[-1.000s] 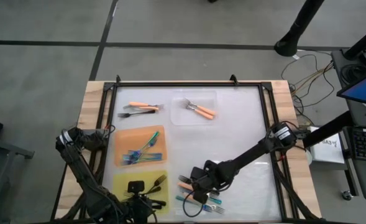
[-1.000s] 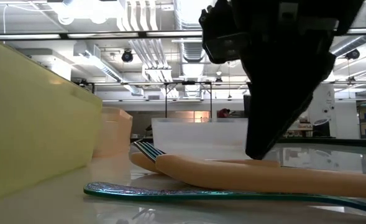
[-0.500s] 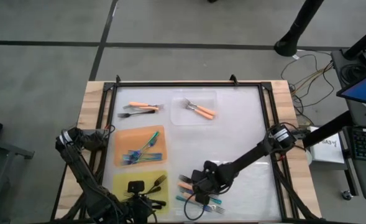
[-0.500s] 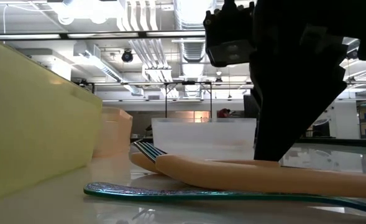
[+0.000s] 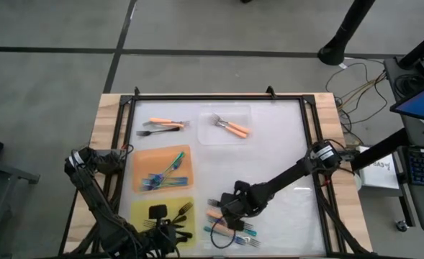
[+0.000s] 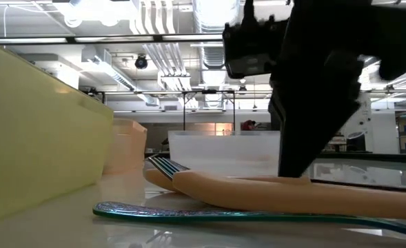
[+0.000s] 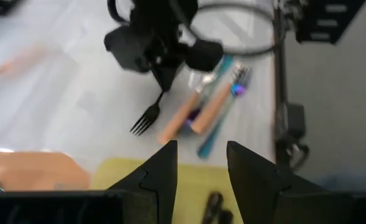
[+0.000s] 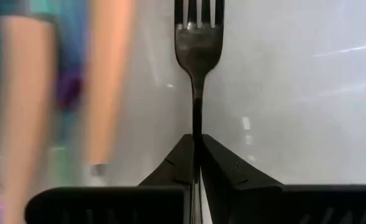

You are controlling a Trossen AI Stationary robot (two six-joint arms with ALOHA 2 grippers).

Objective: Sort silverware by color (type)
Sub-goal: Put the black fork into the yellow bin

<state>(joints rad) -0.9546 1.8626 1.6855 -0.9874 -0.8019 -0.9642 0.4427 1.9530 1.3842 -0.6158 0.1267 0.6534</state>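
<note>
I see the right gripper [image 8: 197,149] low over the near middle of the white table [image 5: 269,144], its two dark fingers [image 8: 170,163] clenched on the handle of an all-black fork with dark tines [image 8: 197,37]; the tines jut straight out ahead of the fingertips, as the left wrist view confirms [image 7: 146,118]. Just beside that gripper lies a loose cluster of orange-handled and teal-handled forks [image 5: 229,229], touching one another. In the low view an orange handle [image 6: 271,193] rests across a teal one [image 6: 209,213] in front of the gripper. Farther ahead of it sit the orange tray holding teal forks [image 5: 161,173] and the yellow bin holding black forks [image 5: 143,211]. I note the left gripper [image 7: 200,163] hanging over the yellow bin's edge, fingers spread apart and holding nothing.
</note>
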